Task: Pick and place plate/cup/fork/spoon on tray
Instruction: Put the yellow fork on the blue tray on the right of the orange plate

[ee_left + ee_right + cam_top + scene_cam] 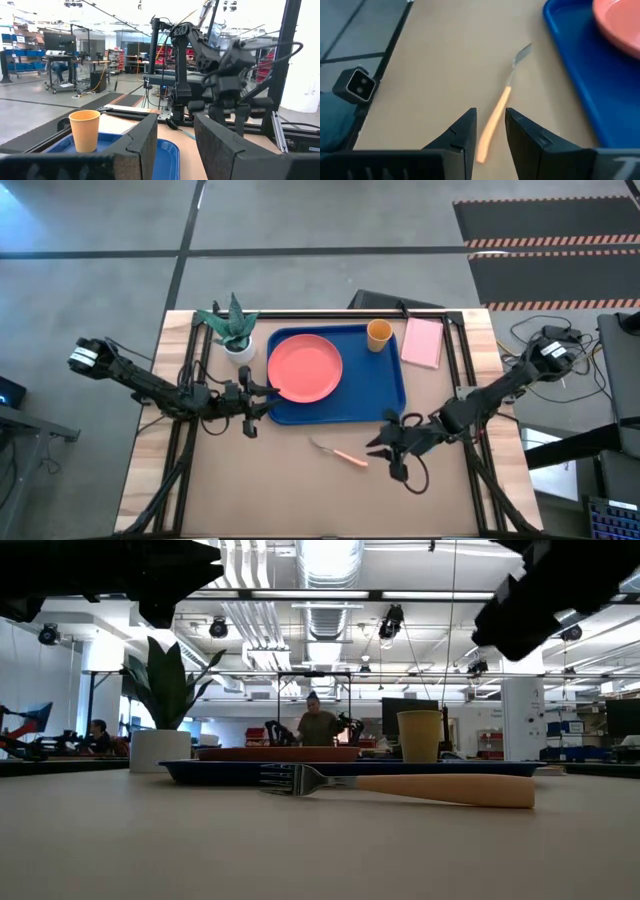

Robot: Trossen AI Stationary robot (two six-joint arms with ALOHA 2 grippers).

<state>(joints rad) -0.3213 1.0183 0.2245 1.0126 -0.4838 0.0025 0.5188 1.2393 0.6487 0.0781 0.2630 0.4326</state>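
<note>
From above, the round coral-pink plastic plate (305, 368) and small orange-yellow plastic cup (379, 334) sit on the large blue plastic tray (385, 395); the orange-handled fork (340, 453) lies on the table just off the tray's near rim. The right gripper (392, 448), fingers apart, hovers beside it. The left gripper (256, 402), fingers parted, sits at the tray's left edge. A white-potted green plant (233, 330) and a pink rectangular pad (423, 342) flank the tray.

At table level, the tray's rim hides most of the plate.

In the right wrist view, the fork's handle end shows between the fingers (463, 134).

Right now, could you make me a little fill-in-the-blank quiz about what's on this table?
1. The plate and the cup both sit on the blue ____.
2. The fork lies on the ____, outside the tray.
3. The gripper nearest the fork is the ____ one.
4. The fork's handle is ____ in colour.

Missing words: tray; table; right; orange
</note>
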